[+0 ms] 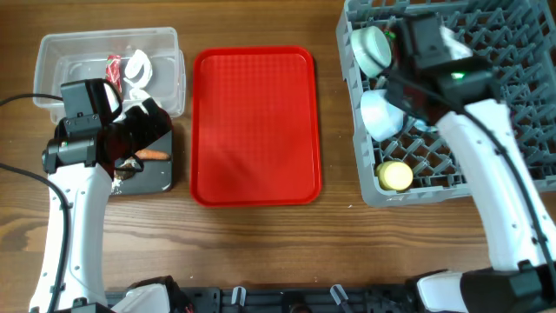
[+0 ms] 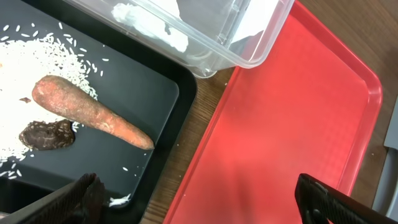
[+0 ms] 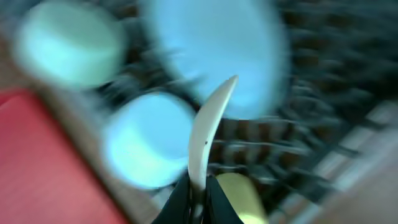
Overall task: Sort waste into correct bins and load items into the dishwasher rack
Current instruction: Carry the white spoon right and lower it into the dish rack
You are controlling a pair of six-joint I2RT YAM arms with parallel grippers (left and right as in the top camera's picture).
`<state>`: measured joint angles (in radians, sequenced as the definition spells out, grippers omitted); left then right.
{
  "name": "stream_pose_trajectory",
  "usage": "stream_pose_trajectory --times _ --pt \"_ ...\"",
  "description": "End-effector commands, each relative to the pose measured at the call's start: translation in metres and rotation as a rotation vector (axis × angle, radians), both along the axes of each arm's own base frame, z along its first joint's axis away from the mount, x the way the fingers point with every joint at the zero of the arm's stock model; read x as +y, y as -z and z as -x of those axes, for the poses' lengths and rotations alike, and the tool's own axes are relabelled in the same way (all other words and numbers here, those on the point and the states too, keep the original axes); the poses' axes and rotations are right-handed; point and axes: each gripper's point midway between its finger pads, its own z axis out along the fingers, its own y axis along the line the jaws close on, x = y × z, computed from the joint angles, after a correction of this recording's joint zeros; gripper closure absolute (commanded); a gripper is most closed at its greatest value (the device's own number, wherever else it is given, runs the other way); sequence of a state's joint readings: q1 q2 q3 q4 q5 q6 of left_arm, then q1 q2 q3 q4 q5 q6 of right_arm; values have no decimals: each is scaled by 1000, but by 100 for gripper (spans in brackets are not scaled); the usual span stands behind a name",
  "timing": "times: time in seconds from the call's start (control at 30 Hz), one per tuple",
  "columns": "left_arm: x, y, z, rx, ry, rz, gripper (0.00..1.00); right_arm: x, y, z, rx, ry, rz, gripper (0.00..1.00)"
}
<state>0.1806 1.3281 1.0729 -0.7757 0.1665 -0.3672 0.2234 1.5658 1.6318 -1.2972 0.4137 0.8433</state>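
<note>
1. Closest to the lens, in the right wrist view, is the white plastic spoon [image 3: 208, 124]. Its handle is clenched in the jaws of the right gripper [image 3: 198, 190], bowl end up, above a motion-blurred rack.
2. The large square grey plastic grid crate [image 1: 521, 61], at the right of the wooden bench [image 1: 261, 252], serves as the dishwasher rack. The right arm hangs over its upper left part.
3. The flat red plastic tray [image 1: 254, 126] in the middle lies bare.
4. The clear rectangular plastic tub [image 1: 65, 52] holds the red candy wrapper [image 1: 113, 68] and the crumpled white paper [image 1: 137, 68].
5. The shallower black plastic tub [image 1: 156, 181], just below it, holds the slim orange-brown carrot [image 2: 93, 112], the small dark brown lump [image 2: 46, 134] and the white rice-like crumbs [image 2: 37, 62]. Waste sorting therefore looks finished.
6. The round light-blue plate [image 3: 211, 50], the two small pale blue-white bowls [image 1: 373, 48] and the small yellow cup [image 1: 395, 176] sit in the rack. Only the spoon appears left to load.
7. The left gripper [image 2: 205, 199] hovers over the black tub's right edge, its jaws released wide and holding nothing.
8. Only the left wrist view makes the lump and crumbs plain, because the overhead view has the arm covering most of that tub. Only the right wrist view shows the spoon and the plate, which the right arm hides from above. Only the overhead view shows the wrapper and the layout as a whole.
</note>
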Motion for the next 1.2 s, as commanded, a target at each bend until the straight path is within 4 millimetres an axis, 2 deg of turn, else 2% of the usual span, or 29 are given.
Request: stream_pose_trajectory --times 0.0,0.1,0.27,0.47,0.73,0.77,0.8,0.83,0.87,0.9,1.03,1.17 --pt "-2 -3 -3 -11 23 -2 0 -56 -10 22 -56 336 65 96" --pt "-2 -3 -3 -11 23 -2 0 -79 -3 38 -28 467 53 96" --pt "-2 -3 -3 -11 23 -2 0 -100 18 45 4 541 54 96" --pt "-2 -3 -3 -11 23 -2 0 -105 68 44 27 571 13 96" --pt "-2 -3 -3 -11 23 -2 0 -103 118 46 30 574 -9 94" --pt "-2 -3 -3 -11 23 -2 0 -103 121 47 33 575 -9 91" --pt "-2 -3 -3 -11 23 -2 0 -103 122 48 36 575 -8 82" --pt "-2 -3 -3 -11 23 -2 0 -103 122 48 37 574 -7 62" --pt "-2 -3 -3 -11 23 -2 0 -103 122 48 38 571 -7 31" --pt "-2 -3 -3 -11 23 -2 0 -103 121 48 41 563 -4 25" --pt "-2 -3 -3 -11 23 -2 0 -102 119 48 55 515 2 22" --pt "-2 -3 -3 -11 23 -2 0 -97 100 45 26 441 -24 21"
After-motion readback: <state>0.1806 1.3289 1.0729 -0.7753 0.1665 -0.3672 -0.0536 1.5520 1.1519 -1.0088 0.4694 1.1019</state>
